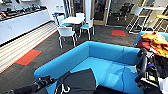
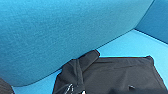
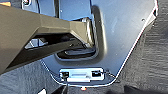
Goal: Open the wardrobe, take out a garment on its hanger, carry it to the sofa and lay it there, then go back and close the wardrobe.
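Robot is standing at the sofa (image 1: 107,67), leaning over its near end. Left arm is reaching in from the left, left gripper (image 1: 51,81) sitting just beside the garment's edge. Garment (image 1: 80,81) is lying on the seat, touching the curved backrest at one corner; left wrist view is showing the same black cloth (image 2: 117,75) spread flat on the blue cushion, one sleeve end bunching up against the back. Hanger (image 1: 62,88) is peeking white at the garment's near edge, close to the left gripper.

Fingers of the left gripper: cannot tell whether they are spread or pinching cloth; the end is blurring into the black fabric. Right gripper: cannot tell either.

Key relation: garment is lying just to the right of the left gripper, long axis running roughly along the seat toward the far corner. Left arm is clearly the nearer one; right arm is hanging at the robot's side.

Containers: the sofa seat is holding the black top; orange clothing (image 1: 156,42) is piling up at the right, well apart.

Judgement: laying step looks about done, release pending.
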Motion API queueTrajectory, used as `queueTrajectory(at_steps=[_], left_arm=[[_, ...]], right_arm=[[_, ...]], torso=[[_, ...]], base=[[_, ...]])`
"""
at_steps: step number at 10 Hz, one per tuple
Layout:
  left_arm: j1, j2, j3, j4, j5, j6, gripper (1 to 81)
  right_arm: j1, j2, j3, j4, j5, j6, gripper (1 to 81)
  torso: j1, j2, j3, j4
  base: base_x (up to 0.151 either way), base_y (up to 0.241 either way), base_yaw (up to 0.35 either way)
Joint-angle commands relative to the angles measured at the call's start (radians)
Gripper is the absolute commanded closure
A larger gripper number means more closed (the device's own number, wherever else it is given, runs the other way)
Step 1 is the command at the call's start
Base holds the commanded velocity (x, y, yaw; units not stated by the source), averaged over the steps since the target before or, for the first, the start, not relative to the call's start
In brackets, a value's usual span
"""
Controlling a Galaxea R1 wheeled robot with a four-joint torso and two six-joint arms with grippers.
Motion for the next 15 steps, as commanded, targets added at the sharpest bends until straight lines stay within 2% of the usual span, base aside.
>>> queueTrajectory(at_steps=[1,2,5,6,8,10,12,15], left_arm=[[-0.076,-0.042,-0.009,0.006,0.016,0.008,1.0],[-0.018,-0.044,-0.009,0.015,0.003,0.014,1.0],[0.25,-0.005,-0.009,0.199,-0.101,0.017,1.0],[0.319,-0.01,-0.009,0.25,-0.167,0.015,1.0],[0.457,-0.034,-0.003,0.395,-0.248,0.015,1.0],[0.638,-0.034,-0.02,0.518,-0.404,0.005,1.0],[0.752,0.057,-0.112,0.58,-0.431,0.008,1.0],[0.844,0.235,-0.302,0.585,-0.432,0.005,1.0]], right_arm=[[-0.012,0.021,0.015,-0.021,-0.07,-0.009,1.0],[-0.012,0.021,0.015,-0.021,-0.07,-0.009,1.0],[-0.011,0.02,0.009,-0.016,-0.059,-0.008,1.0],[-0.009,0.02,0.007,-0.013,-0.059,-0.008,1.0],[-0.006,0.017,0.006,-0.013,-0.059,-0.006,1.0],[0.012,0.013,0.003,-0.012,-0.061,-0.005,1.0],[0.034,0.017,0.003,-0.013,-0.064,-0.006,1.0],[0.029,0.007,-0.002,-0.01,-0.062,-0.005,1.0]], torso=[[0.0,0.0,0.0,0.0],[0.0,0.0,0.0,0.0],[0.0,0.0,0.0,0.0],[0.0,0.0,0.0,0.0],[0.0,0.0,0.0,0.0],[0.0,0.0,0.0,0.0],[-0.001,-0.001,0.001,0.0],[-0.001,-0.001,0.001,0.0]], base=[[0.0,0.0,0.0],[0.0,0.0,0.0],[0.0,0.0,0.0],[0.0,0.0,0.0],[0.0,0.0,0.0],[0.0,0.0,0.0],[0.0,0.0,0.0],[0.0,0.0,0.0]])
